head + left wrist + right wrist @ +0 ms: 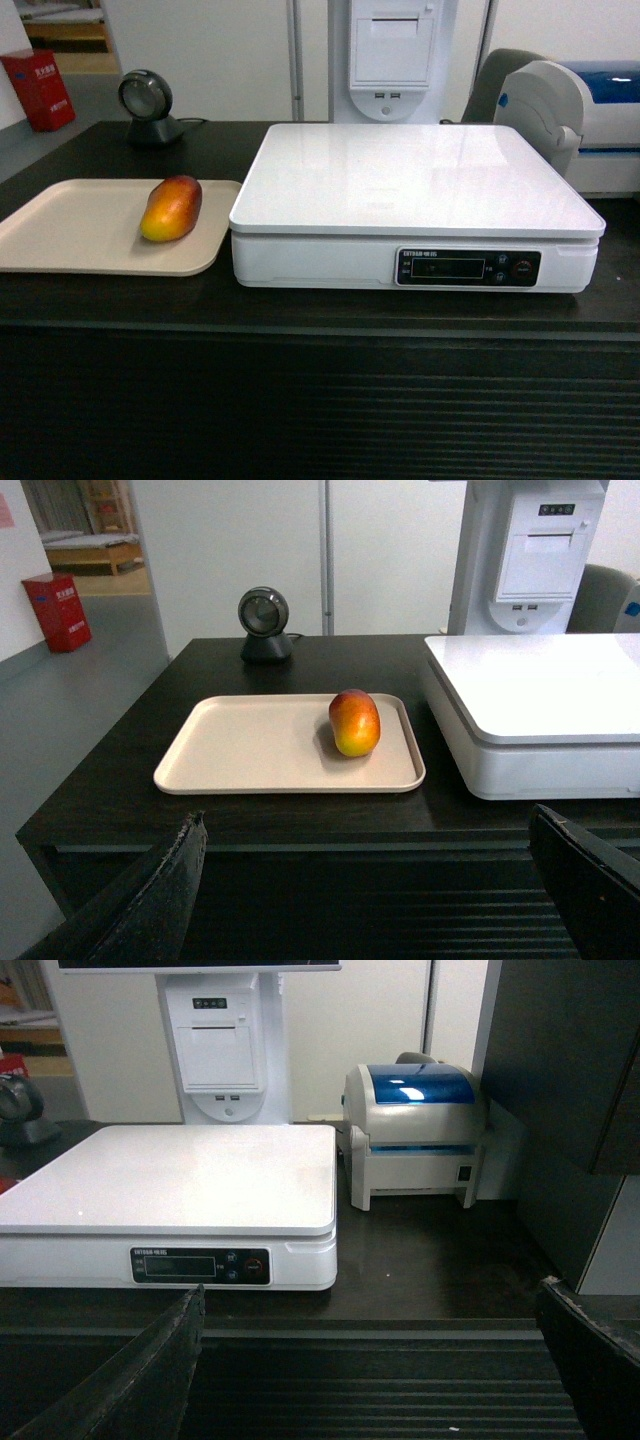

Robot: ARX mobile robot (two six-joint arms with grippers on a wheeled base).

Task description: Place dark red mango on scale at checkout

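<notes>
Mango: I see the mango (171,208) lying on its side on the tray (70,240), near the tray's right edge, red end away from me and yellow-orange end toward me. In my left wrist view it (354,722) sits at the tray's right side, close to the scale.
Tray: beige and flat, on the left part of the worktop (320,310), just beside the scale's left side; I cannot tell if they touch.
Scale: I see the scale (415,205) white and boxy at the middle of the worktop, its glossy platform bare, black display panel (468,267) on the front facing me.
Left claw: I see the left claw (385,900) spread wide, its two dark fingers (150,900) low in the wrist view, in front of the worktop's ribbed face, gripping nothing, well apart from the mango.
Right claw: I see the right claw (385,1380) spread wide too, fingers (140,1380) low before the ribbed front, empty, facing the scale.
Behind: a round black scanner (147,105) stands at the back left of the worktop; a white and blue printer (415,1135) sits right of the scale; a white terminal post (392,55) rises behind the scale.
Head view: neither arm shows there.
</notes>
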